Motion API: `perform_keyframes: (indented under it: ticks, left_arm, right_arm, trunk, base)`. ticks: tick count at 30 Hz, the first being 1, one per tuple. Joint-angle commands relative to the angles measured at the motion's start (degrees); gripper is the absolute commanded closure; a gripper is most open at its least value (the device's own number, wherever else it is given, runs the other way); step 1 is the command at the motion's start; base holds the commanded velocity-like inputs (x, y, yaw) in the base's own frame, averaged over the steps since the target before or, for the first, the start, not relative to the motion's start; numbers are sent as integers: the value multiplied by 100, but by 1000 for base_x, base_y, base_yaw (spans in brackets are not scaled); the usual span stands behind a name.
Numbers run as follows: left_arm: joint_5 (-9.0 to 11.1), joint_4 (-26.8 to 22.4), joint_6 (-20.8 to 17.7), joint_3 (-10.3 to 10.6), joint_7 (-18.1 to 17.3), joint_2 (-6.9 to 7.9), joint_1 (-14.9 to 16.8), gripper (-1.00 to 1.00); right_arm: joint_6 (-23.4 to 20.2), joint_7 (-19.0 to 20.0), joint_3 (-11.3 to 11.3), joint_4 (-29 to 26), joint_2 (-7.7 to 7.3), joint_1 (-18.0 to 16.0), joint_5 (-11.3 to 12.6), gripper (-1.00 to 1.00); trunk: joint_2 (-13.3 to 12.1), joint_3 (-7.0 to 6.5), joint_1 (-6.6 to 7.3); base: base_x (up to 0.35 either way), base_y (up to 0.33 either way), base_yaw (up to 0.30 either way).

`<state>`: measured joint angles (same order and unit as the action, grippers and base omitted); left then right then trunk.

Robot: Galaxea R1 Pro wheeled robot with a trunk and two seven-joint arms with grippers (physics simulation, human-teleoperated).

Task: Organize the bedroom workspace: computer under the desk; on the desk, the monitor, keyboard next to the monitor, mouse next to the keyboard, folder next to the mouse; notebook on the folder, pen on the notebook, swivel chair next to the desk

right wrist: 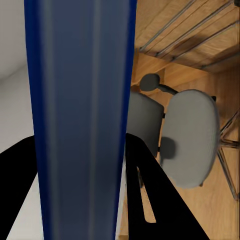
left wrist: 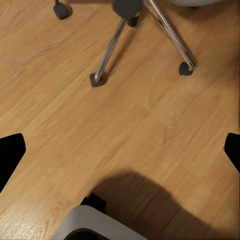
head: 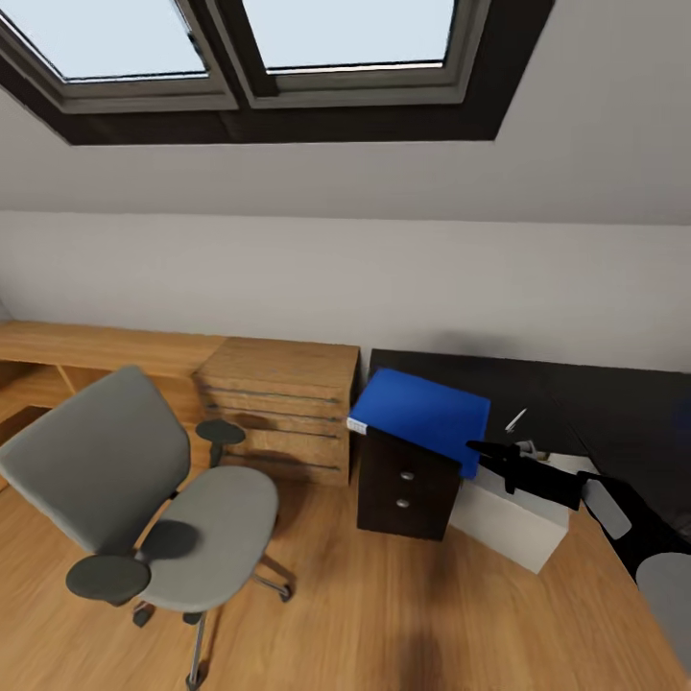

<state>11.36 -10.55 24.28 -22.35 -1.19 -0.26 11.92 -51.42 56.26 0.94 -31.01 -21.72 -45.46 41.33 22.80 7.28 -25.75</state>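
Observation:
My right gripper (head: 483, 451) is shut on the edge of the blue folder (head: 422, 415) and holds it in the air above a black two-drawer cabinet (head: 408, 485). In the right wrist view the folder's (right wrist: 82, 100) spine runs between my two black fingers (right wrist: 150, 170). The grey swivel chair (head: 144, 499) stands on the wooden floor at the left with nothing on its seat, and its seat also appears in the right wrist view (right wrist: 192, 135). A dark desk top (head: 614, 403) lies at the right, with a thin white pen-like object (head: 515, 419) on it. My left gripper (left wrist: 120, 150) is open over bare floor.
A wooden drawer unit (head: 278, 408) stands against the wall between the chair and the black cabinet. A low wooden shelf (head: 86, 350) runs along the back wall, at the left. A white box (head: 509, 523) sits on the floor beside the cabinet. The chair's chrome legs (left wrist: 165, 30) lie ahead of my left gripper.

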Motion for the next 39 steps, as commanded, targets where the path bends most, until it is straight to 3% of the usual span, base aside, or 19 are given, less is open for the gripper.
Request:
perform_keyframes:
  ticks: [1, 18, 26, 30, 39]
  left_arm:
    - [60, 1, 15, 20, -13, 0, 3, -100]
    - [60, 1, 18, 20, -13, 0, 3, -100]
    - [60, 1, 16, 20, -13, 0, 3, -100]
    - [60, 1, 17, 20, -13, 0, 3, -100]
    - [60, 2, 15, 20, -13, 0, 3, -100]
  right_arm:
    - [-4, 16, 11, 4, 1, -6, -2, 100]
    - [49, 16, 16, 101, -8, -6, -2, 100]
    - [549, 15, 21, 236, -8, -6, 1, 100]
    - [862, 9, 150, 335, -3, -6, 0, 100]
    - [1044, 1, 453, 509, 2, -6, -2, 100]
  trunk:
    - [12, 12, -3]
    - [12, 1, -3]
    - [12, -27, -3]
    - [12, -44, -3]
    - [12, -83, -3]
  base:
    - [0, 0, -260]
    - [0, 0, -260]
    - [0, 0, -211]
    - [0, 0, -52]
    - [0, 0, -10]
